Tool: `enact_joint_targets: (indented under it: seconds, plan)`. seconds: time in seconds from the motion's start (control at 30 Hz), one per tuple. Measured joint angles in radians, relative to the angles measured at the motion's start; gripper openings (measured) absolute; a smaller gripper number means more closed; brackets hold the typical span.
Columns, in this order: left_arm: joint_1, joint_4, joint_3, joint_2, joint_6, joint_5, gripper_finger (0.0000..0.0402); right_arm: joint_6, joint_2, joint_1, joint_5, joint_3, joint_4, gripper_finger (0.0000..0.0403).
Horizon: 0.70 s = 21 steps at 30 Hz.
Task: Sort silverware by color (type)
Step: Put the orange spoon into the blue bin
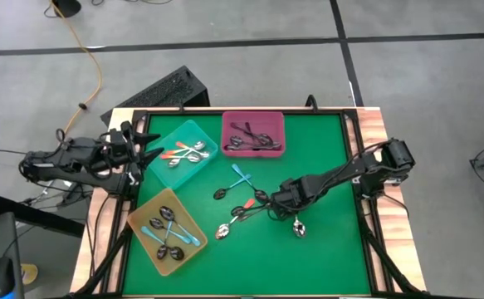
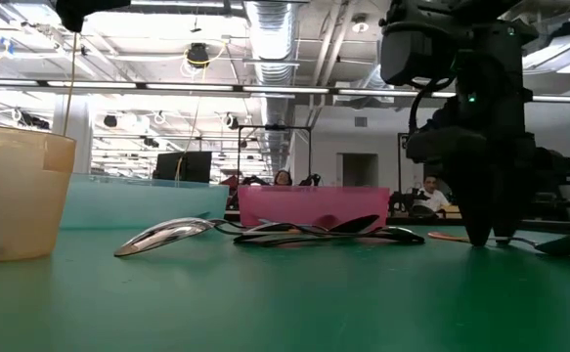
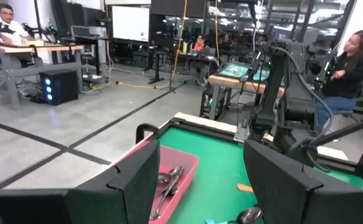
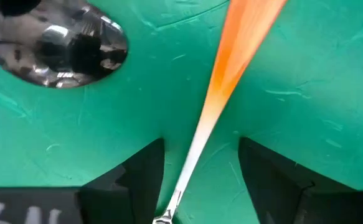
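Three trays along the table's left and back; loose spoons in the middle.

Back tray (image 1: 253,134), left-back tray (image 1: 183,153) and left-front tray (image 1: 168,232) hold spoons; loose spoons (image 1: 240,212) lie between them and the right gripper (image 1: 280,202), which straddles a spoon handle (image 4: 221,87).

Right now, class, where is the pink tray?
In the high view the pink tray sits at the green mat's far edge, right of the teal tray.

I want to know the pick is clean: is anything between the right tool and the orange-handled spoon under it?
Nothing visible. The right tool is low over the mat, fingers open on either side of the orange-handled spoon, a dark spoon's bowl close beside it.
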Motion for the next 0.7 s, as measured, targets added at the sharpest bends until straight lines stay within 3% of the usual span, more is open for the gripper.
enact_joint_targets:
  seconds: [0.47,0.57,0.7]
  plan:
    - [0.000,0.000,0.000,0.000,-0.030,-0.094,0.0219,-0.006,0.012,0.003,0.015,0.002,-0.040,0.0043]
    - [0.000,-0.001,0.000,0.000,-0.044,-0.104,0.0219,-0.007,0.012,0.004,0.016,0.002,-0.035,0.0014]
    - [0.000,-0.001,0.000,0.000,-0.047,-0.092,0.0219,-0.023,0.010,0.002,0.014,0.007,-0.039,0.0009]
